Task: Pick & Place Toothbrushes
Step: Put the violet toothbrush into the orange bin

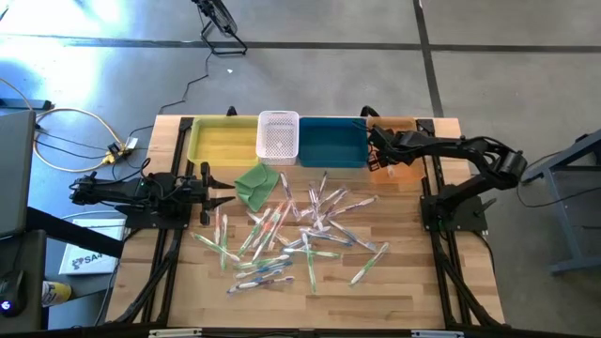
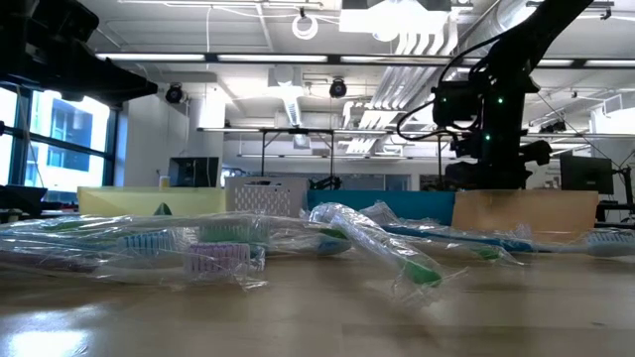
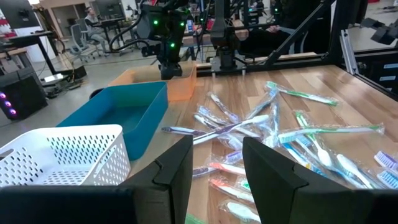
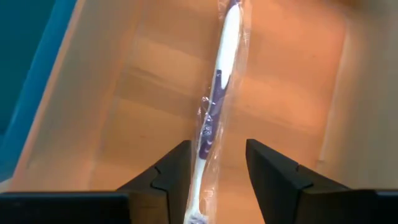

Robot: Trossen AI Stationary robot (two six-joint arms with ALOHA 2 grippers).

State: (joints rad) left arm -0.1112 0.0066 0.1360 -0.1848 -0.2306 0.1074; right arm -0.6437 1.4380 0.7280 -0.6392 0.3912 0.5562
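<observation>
My right gripper [image 4: 216, 163], fingers spread over the orange bin [image 1: 406, 161], has a wrapped toothbrush [image 4: 214, 102] lying below; its clingy wrapper could snag a finger.

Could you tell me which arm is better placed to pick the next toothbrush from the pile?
Left: its open gripper waits beside the pile of toothbrushes, while the right gripper hangs over the orange bin.

Wooden table [image 1: 413, 300], 4 bins along its far edge, green cloth [image 1: 256, 182], scattered wrapped toothbrushes [image 1: 300, 235]
</observation>
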